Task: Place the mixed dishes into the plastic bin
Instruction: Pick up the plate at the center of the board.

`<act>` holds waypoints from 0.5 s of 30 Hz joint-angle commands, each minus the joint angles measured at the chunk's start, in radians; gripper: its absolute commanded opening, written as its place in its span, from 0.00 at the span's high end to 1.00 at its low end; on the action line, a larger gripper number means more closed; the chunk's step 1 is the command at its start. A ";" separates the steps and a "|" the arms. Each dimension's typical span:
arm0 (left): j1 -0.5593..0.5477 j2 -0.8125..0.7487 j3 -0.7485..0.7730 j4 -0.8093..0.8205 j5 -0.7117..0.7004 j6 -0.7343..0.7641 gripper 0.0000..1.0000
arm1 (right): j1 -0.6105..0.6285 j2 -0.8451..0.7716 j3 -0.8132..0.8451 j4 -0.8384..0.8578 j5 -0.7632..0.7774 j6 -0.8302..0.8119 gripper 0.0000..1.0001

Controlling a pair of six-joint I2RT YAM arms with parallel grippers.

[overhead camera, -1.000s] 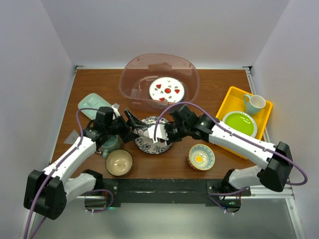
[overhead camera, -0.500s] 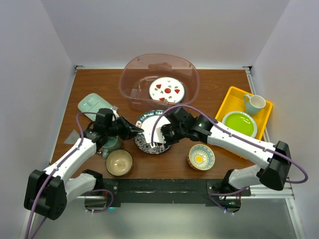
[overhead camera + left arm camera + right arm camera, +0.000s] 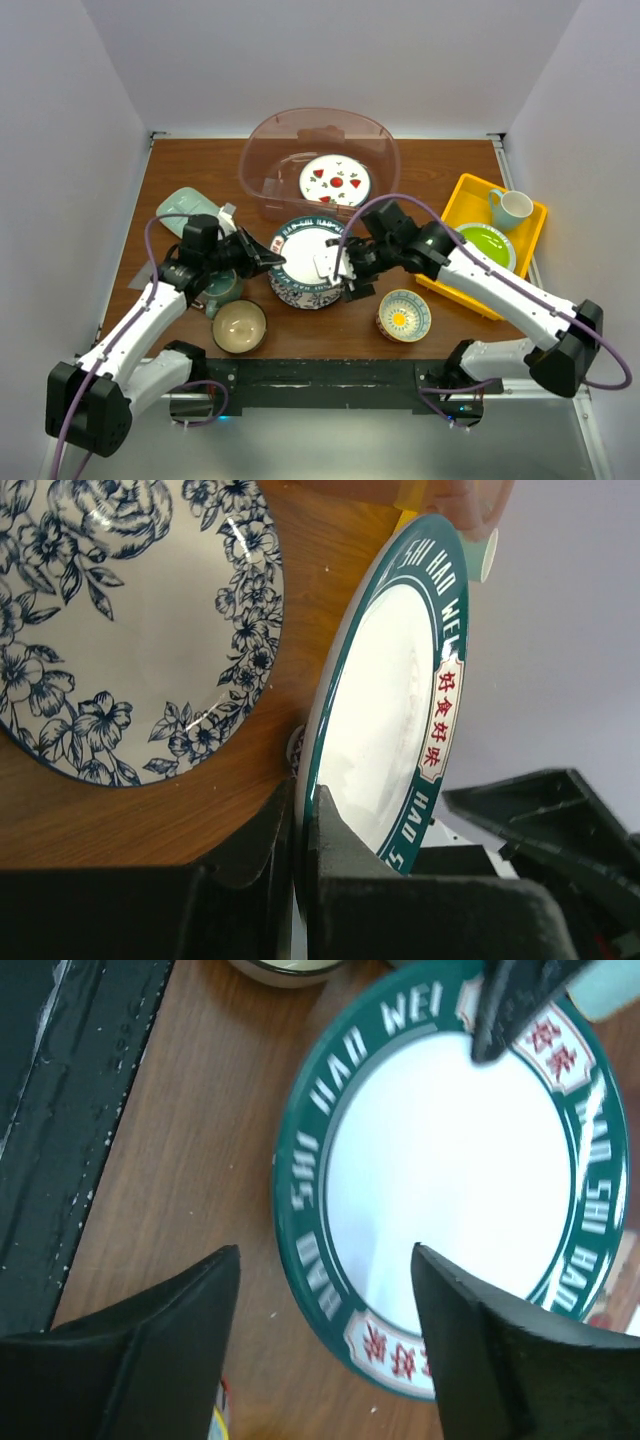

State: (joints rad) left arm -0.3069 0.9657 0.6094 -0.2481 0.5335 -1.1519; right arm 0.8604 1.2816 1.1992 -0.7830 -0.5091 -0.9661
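A white plate with a teal lettered rim (image 3: 303,243) hangs tilted over the blue-patterned plate (image 3: 300,298), which lies on the table. My left gripper (image 3: 270,258) is shut on the teal-rimmed plate's left rim (image 3: 375,710), its fingers (image 3: 335,830) clamping the edge. My right gripper (image 3: 350,270) stands open at the plate's right side, one finger (image 3: 190,1330) off the rim (image 3: 300,1190) and the other over it. The plastic bin (image 3: 262,150) at the back holds a white plate with red fruit marks (image 3: 335,182). The blue-patterned plate (image 3: 120,610) fills the upper left of the left wrist view.
A mint square dish (image 3: 183,208) lies at the left. A teal mug (image 3: 224,290) sits half hidden under my left arm, a tan bowl (image 3: 239,326) near the front, a patterned bowl (image 3: 404,315) front right. A yellow tray (image 3: 468,195) holds a lime-green plate (image 3: 482,246) and a mug (image 3: 510,208).
My left gripper closed on the teal-rimmed plate's left rim. My right gripper opened, let go of the plate and rose a little. The plate now hangs flatter.
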 commanded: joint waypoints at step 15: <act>0.009 -0.010 0.245 0.062 -0.010 0.365 1.00 | -0.382 -0.214 0.007 0.007 -0.171 0.096 0.03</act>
State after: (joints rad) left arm -0.3050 0.9409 0.7670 -0.2806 0.5205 -0.8581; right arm 0.5064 1.0870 1.1992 -0.8127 -0.6689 -0.9260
